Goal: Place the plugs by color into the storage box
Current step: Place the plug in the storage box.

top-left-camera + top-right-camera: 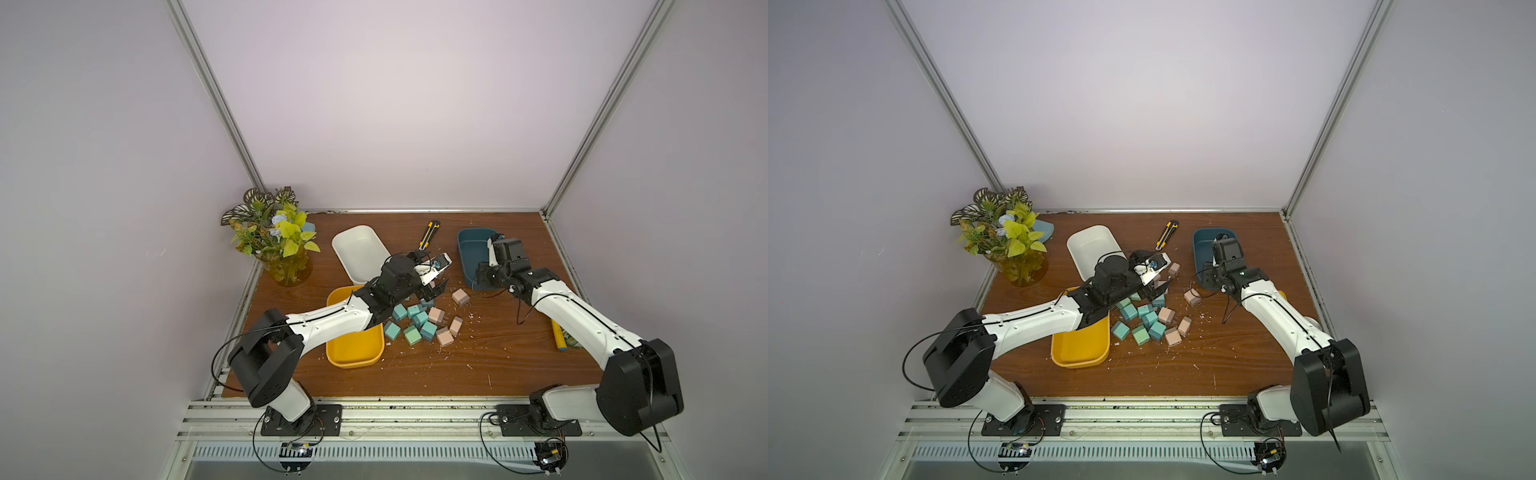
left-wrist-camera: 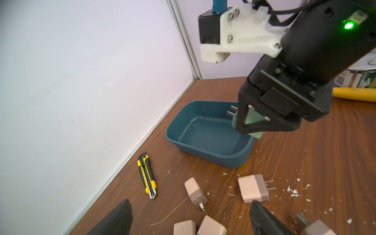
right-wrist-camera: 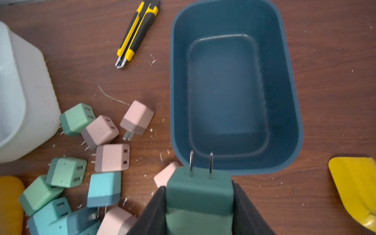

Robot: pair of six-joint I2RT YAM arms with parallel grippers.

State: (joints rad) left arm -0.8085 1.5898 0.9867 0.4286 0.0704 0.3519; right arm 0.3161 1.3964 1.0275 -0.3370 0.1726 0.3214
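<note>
Several plugs in pink, teal-blue and mint green lie in a loose pile mid-table, also seen in the right wrist view. My left gripper hangs open over the pink plugs at the pile's far side, holding nothing. My right gripper is shut on a mint green plug with its prongs pointing out, at the near rim of the empty dark blue storage box.
An empty white box and an empty yellow box stand left of the pile. A yellow-black utility knife lies at the back. A potted plant fills the back left corner. A yellow object lies under the right arm.
</note>
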